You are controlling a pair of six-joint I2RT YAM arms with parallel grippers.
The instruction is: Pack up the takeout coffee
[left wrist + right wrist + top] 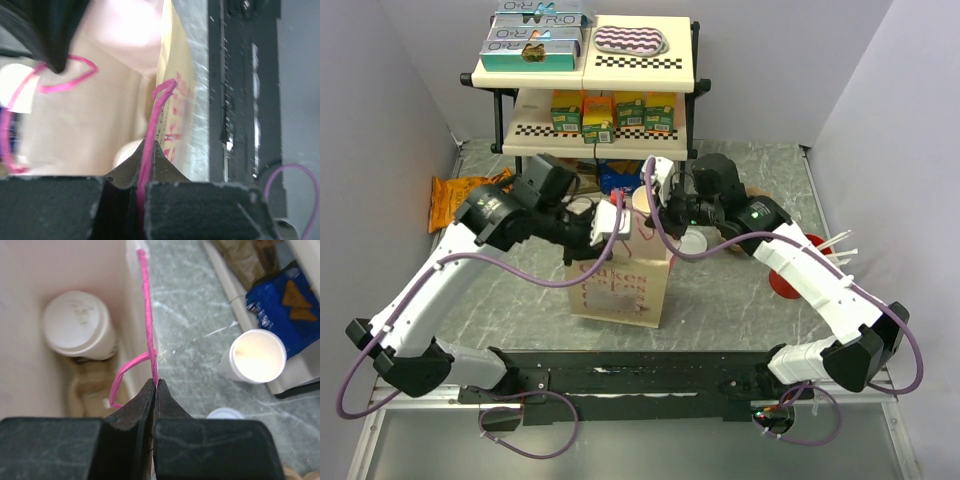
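Observation:
The takeout coffee, a cream cup with a white lid, stands upright inside the cream paper bag on a cardboard carrier at its bottom. My left gripper is shut on one pink bag handle at the bag's front rim; its tips pinch the cord. My right gripper is shut on the other pink handle at the bag's back rim, its tips pressed together on the cord. The two grippers hold the bag's mouth open between them.
A lidless cream cup stands behind the bag, a loose white lid right of it. A blue chip bag lies behind them. A red cup with straws is at the right. A shelf stands at the back, an orange snack bag at the left.

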